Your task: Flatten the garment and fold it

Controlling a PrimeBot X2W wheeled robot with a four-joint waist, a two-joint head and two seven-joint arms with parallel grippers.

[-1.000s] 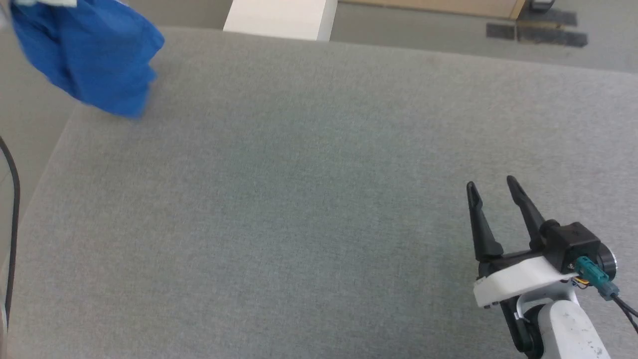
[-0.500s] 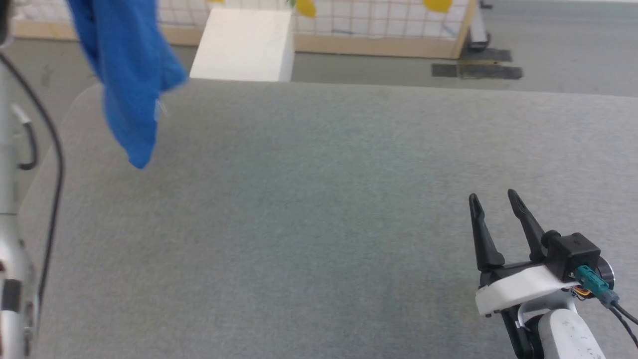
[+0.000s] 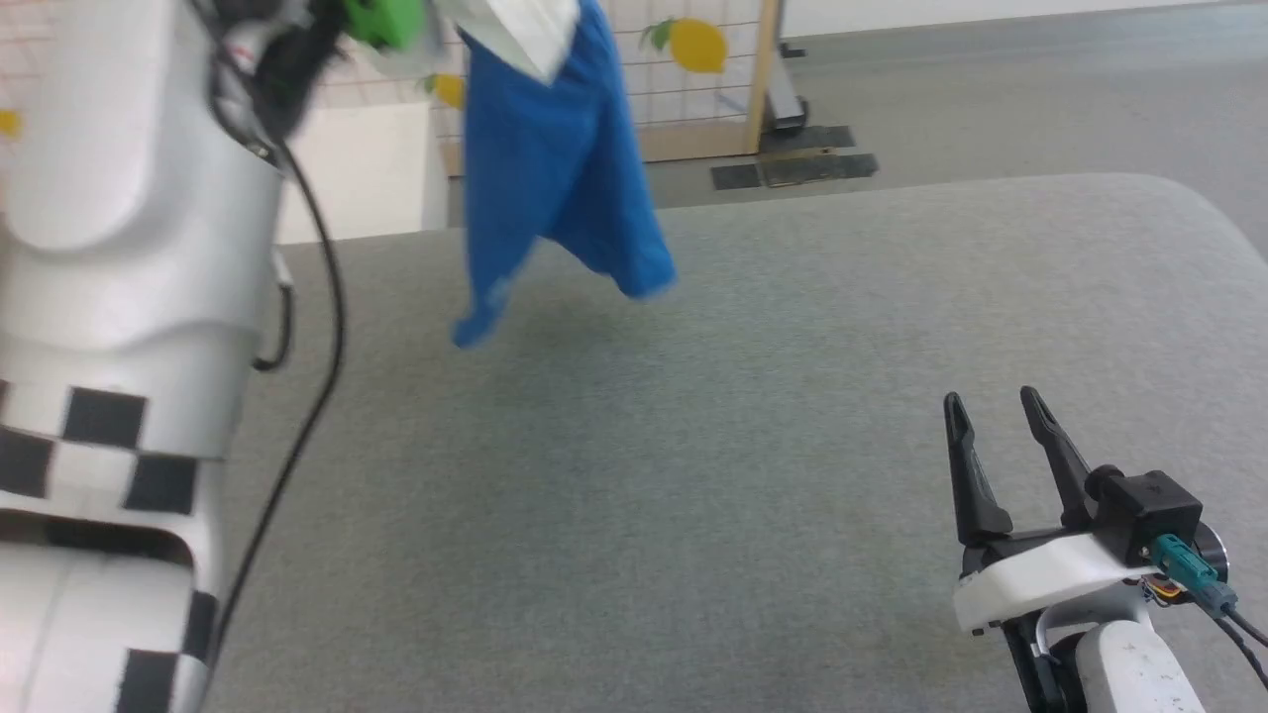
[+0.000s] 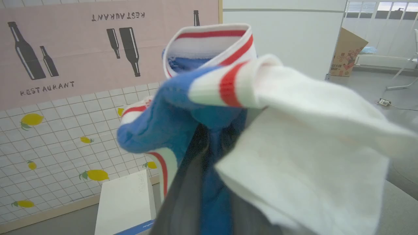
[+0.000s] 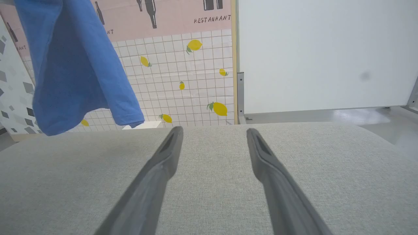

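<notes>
— Where is the garment point(image 3: 555, 168) now?

— At the upper middle of the head view, hanging clear above the far part of the grey table point(image 3: 693, 475). Half a second ago it hung at the upper left of the frame. That shift is my left arm carrying it, because the white box point(image 3: 362, 168) and the lemon-tiled panel point(image 3: 693, 45) have slid the other way.

— What is holding it?

— My left gripper point(image 4: 217, 137). In the left wrist view its fingers are pinched narrow on the bunched cloth, with the red-striped white collar and a white sleeve draped over them.

— Anything new in frame?

— My left forearm point(image 3: 129, 297), white with black checks, now takes up the left edge, where only a sliver showed before.

— And the other hand?

— My right gripper point(image 3: 993, 398) sits at the lower right as before, fingers spread wide and holding nothing, well above the table. In the right wrist view the blue hem point(image 5: 75, 65) hangs at the upper left.
</notes>
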